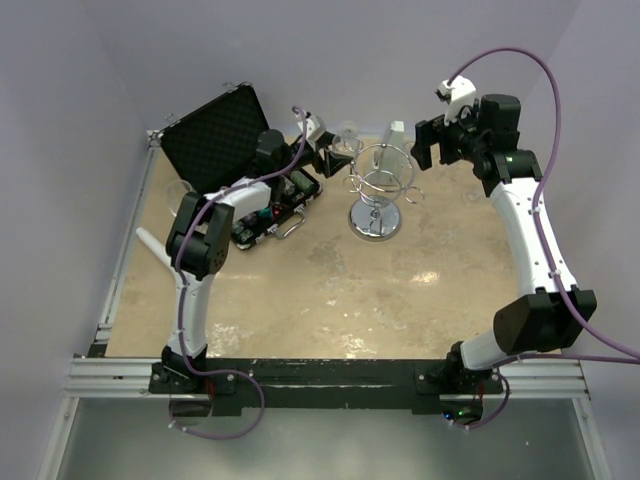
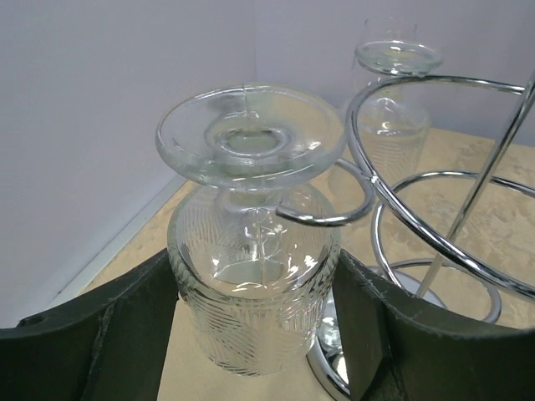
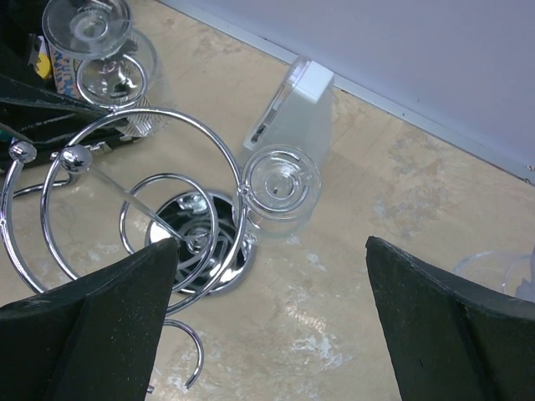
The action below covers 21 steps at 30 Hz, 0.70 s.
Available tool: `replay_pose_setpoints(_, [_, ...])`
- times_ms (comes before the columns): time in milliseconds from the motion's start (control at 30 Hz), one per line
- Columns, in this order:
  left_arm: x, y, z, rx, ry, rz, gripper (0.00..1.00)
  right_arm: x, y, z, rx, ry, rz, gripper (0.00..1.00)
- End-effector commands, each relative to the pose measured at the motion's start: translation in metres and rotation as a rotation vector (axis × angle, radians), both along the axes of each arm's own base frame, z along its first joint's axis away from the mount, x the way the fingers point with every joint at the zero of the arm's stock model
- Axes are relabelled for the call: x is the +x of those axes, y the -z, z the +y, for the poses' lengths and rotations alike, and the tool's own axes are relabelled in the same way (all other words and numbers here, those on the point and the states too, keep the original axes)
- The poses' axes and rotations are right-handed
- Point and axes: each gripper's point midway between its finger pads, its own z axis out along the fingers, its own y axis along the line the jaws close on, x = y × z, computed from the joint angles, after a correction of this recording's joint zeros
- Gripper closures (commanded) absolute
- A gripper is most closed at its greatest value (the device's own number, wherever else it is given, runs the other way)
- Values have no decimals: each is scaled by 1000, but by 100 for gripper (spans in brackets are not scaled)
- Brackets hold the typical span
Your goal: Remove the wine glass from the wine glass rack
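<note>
The left fingers [image 2: 125,334] pinched the upside-down wine glass [image 2: 251,251], which hung in a loop of the rack [image 1: 375,222] near the far edge of the bench [image 1: 330,310]. The right fingers [image 3: 92,317] stood spread, holding nothing.

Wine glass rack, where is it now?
In the top view the wine glass rack stands at the far middle of the table, between the left gripper and right gripper, right of the open black case.
</note>
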Motion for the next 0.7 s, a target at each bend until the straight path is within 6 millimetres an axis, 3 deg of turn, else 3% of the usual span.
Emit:
replay_pose_setpoints(0, [19, -70, 11, -59, -83, -187, 100, -2, -27, 5, 28, -15, -78, 2])
replay_pose_setpoints(267, [27, -61, 22, -11, -132, -174, 100, -3, -38, 9, 48, -30, -110, 2])
replay_pose_setpoints(533, [13, -54, 45, 35, -168, -118, 100, -7, -47, 14, 78, -53, -139, 2])
replay_pose_setpoints(667, [0, -61, 56, 65, -164, -118, 100, -12, -56, 17, 92, -71, -166, 2])
